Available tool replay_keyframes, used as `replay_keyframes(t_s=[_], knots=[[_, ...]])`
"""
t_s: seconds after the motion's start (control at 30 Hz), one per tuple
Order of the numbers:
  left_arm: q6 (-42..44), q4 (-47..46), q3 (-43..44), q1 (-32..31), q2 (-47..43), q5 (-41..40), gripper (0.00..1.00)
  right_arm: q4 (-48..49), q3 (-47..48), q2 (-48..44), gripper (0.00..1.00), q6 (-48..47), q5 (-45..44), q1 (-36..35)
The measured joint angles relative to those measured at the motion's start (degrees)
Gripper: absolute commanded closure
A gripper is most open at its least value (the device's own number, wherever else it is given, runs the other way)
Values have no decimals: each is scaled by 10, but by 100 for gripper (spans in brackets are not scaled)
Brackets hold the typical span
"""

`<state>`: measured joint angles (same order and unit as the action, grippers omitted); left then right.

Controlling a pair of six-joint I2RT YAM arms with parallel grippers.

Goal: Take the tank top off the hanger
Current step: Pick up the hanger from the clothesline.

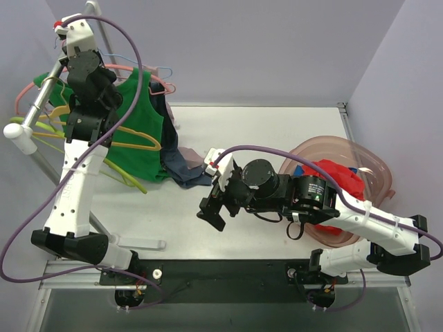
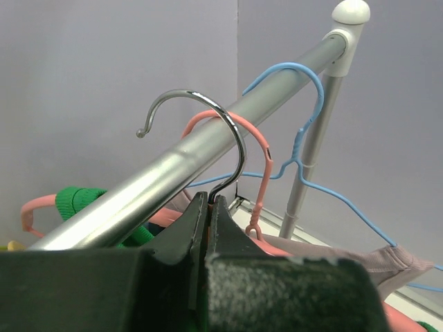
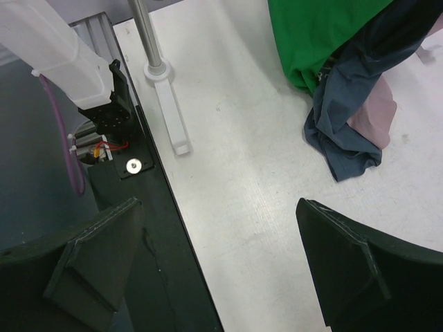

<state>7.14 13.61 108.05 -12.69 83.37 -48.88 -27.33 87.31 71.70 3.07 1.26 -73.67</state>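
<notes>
The green tank top [image 1: 142, 131] hangs from a hanger with an orange arm [image 1: 138, 145] on the metal rail [image 1: 41, 100]. My left gripper [image 1: 62, 72] is up at the rail. In the left wrist view it [image 2: 209, 202] is shut on the neck of the hanger's silver hook [image 2: 208, 111], which curves over the rail [image 2: 228, 131]. A green strap [image 2: 76, 200] shows under the rail. My right gripper [image 1: 211, 211] is open and empty, high over the table's middle. Its wrist view shows wide-apart fingers [image 3: 360, 270] over bare table, with the tank top's hem [image 3: 325, 34] beyond.
A pink hanger [image 2: 259, 149] and a blue hanger [image 2: 304, 104] sit on the same rail. Navy and pink garments [image 1: 183, 166] hang beside the tank top, reaching the table. The rack's foot [image 3: 169, 104] lies near the front edge. A pink basin [image 1: 374, 166] with red clothes stands at the right.
</notes>
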Motion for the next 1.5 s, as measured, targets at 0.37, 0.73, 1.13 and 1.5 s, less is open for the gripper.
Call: replay_keyframes(t_s=[0.37, 0.73, 1.13, 1.5], knots=[[-46, 91, 7, -11, -36, 84, 100, 8, -5, -14, 1, 10, -5, -3], [-106, 194, 9, -38, -118, 224, 100, 22, -16, -50, 1, 108, -103, -3], [-190, 238, -29, -38, -202, 350, 100, 67, -17, -92, 1, 144, -210, -3], [-240, 264, -69, -42, -205, 391, 100, 163, -22, -78, 17, 257, -244, -3]])
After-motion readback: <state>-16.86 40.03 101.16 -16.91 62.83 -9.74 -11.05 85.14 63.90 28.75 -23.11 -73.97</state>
